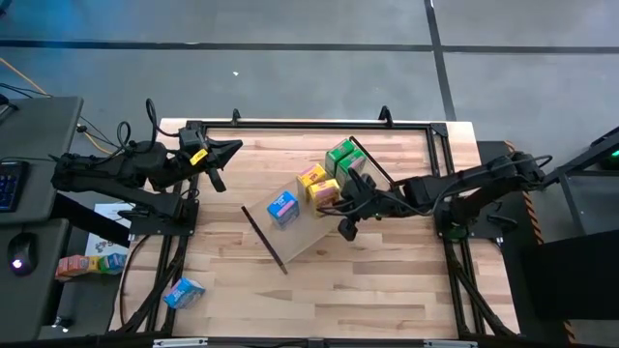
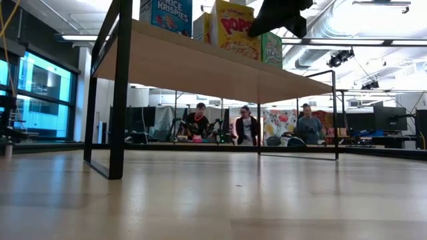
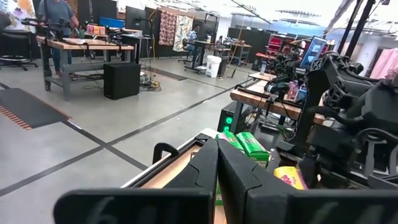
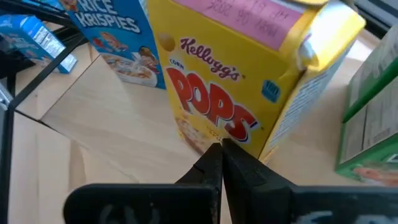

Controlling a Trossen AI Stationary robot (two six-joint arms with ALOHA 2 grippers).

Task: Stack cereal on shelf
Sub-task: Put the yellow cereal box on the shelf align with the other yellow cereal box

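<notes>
Shelf, light wood with dark end frames, sits diagonal at table centre. On its top: blue Rice Krispies box toward 9 o'clock, two yellow Corn Pops boxes and just beside each other in the middle, two green boxes and at the 1 o'clock end. Another blue box lies flat on the table at 7 o'clock, well apart from the shelf. Right gripper reaches in from 3 o'clock, over the shelf just beside the nearer yellow box; jaws fully closed, fingertips pressed together, gripping nothing, tips right in front of the Pops box face in the right wrist view. Left gripper waits at 10 o'clock near the table's far-left corner, jaws closed tight, empty. Three people stand in the room behind, seen in the low view.
</notes>
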